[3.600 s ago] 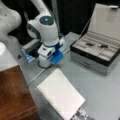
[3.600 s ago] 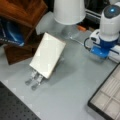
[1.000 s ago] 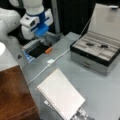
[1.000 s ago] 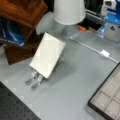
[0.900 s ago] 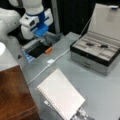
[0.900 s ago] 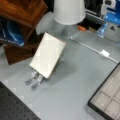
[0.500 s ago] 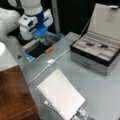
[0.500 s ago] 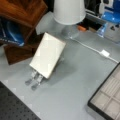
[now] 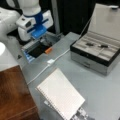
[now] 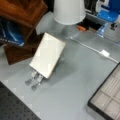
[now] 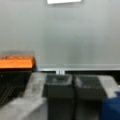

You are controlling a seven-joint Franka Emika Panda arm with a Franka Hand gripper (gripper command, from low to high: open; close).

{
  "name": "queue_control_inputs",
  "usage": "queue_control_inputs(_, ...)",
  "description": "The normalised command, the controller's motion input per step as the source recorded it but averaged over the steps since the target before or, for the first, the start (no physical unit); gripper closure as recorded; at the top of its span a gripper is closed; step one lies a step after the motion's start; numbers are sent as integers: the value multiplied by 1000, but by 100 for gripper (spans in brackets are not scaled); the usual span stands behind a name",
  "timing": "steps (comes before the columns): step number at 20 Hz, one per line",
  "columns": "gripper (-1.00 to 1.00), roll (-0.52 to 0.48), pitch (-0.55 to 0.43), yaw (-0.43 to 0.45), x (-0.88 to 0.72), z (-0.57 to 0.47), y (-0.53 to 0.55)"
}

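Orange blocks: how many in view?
1. The orange block lies at the dark tray's rim just below the gripper; others may be hidden inside.

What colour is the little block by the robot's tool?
Orange; the block shows best in the wrist view, left of the tool.

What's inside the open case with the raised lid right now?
In a front view the open case shows grey padded compartments, with two small dark items lying in the back row. What they are is unclear. The front row looks bare; the drawer below is shut, its contents hidden.
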Motion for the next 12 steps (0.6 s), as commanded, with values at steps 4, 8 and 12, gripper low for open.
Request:
queue_control_inputs(4,100,-113,99,-36,329,145,-100)
queue_control_inputs(8,-100,-74,170,-51,420,161,-36)
queue_control_inputs(12,-100,-71,237,-66,446,197,26)
